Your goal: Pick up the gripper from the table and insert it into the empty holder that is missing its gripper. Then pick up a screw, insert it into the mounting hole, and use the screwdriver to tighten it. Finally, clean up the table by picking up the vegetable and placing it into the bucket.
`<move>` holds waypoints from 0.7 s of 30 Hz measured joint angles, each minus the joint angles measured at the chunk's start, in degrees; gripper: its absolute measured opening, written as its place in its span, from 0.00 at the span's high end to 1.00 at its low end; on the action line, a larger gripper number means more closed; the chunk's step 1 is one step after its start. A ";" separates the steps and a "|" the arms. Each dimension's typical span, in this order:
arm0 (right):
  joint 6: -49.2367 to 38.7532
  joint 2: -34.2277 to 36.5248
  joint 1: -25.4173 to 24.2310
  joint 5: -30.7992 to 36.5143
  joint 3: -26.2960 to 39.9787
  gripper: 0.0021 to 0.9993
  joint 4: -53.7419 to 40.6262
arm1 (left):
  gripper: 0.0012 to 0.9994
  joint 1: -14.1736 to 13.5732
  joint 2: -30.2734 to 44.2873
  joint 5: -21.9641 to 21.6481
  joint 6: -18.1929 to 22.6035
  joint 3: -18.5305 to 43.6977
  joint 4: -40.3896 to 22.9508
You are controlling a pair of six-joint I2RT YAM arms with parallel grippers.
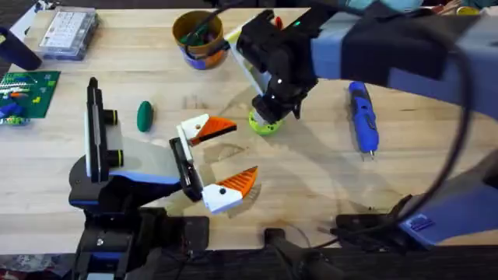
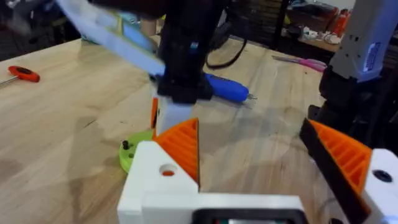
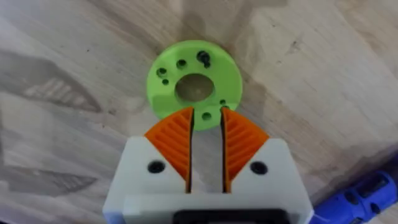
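1. Lime-green disc with holes [image 3: 194, 86] flat on the wooden table [image 1: 311, 179], a small dark screw standing in one hole near its rim.
2. Right gripper [image 3: 206, 121] directly above the disc's edge, orange ribbed pads [image 3: 173, 140] nearly together with a narrow gap, gripping nothing (tips just over the rim).
3. Blue screwdriver [image 1: 362, 117] lying on the table to the right of the disc, metal tip pointing toward the near edge.
4. Dark green vegetable [image 1: 145, 116] resting left of centre, well apart from the disc.
5. Yellow-orange bucket [image 1: 199, 36] upright at the far edge.
6. Left gripper [image 1: 226, 155] well above the table near the disc, jaws spread wide, empty.
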 joint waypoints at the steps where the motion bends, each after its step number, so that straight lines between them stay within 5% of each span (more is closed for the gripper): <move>1: 0.00 -1.10 0.00 -0.03 -0.01 0.74 -0.22 | 0.01 0.00 0.01 0.00 0.00 0.00 0.00; 21: 3.17 -18.08 0.00 -0.26 -1.94 0.74 -3.51 | 0.01 0.00 0.02 0.02 -0.01 0.00 0.00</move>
